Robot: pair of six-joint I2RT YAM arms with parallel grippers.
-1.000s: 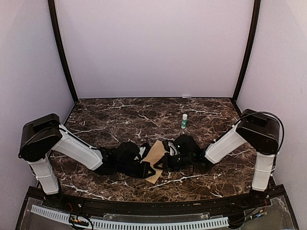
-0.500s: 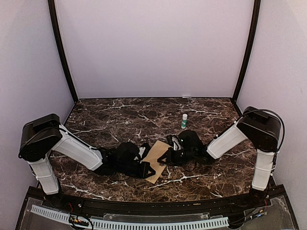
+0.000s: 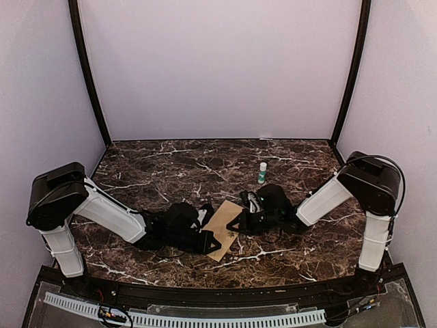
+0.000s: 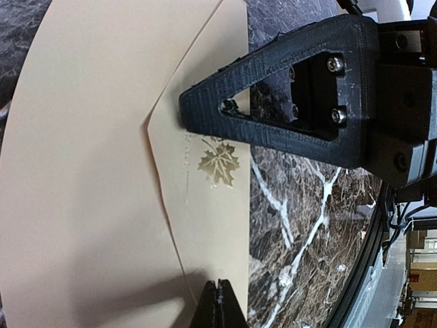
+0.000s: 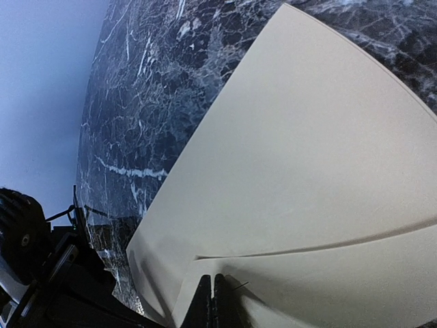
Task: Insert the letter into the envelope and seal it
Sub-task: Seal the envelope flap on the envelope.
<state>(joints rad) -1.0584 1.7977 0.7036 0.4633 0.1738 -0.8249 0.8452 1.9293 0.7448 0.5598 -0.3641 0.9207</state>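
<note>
Dark, white-veined marble bench (image 3: 157,167), whole only from above; in the wrist views, mere patches beside the paper.

Left arm (image 3: 102,208) and right arm (image 3: 328,201), white-sleeved, reaching inward low over the bench, tips near each other at the middle.

Between them, flat on the bench, the envelope (image 3: 224,231). From above, only a slanted kraft-brown slip, partly covered by black hardware. From the left wrist, the pointed flap lying flat over the body. From the right wrist, plain pale paper with one long seam across it.

Left fingers (image 4: 213,307) pressed fully together, tips down on the envelope near its edge, nothing visibly pinched.

Right fingers (image 5: 205,304) likewise fully closed, tips on the paper by the seam. In the left wrist view, the same fingers as a black triangular frame resting over the flap near its point.

Farther back on the bench, well apart from the envelope, a small upright green-and-white bottle (image 3: 262,172), in the top view only, label unreadable.

On the flap, a small gold maple-leaf emblem (image 4: 218,162), clear from the left wrist alone. Beside the leaf, faint thin lines of print, too small to read.
</note>
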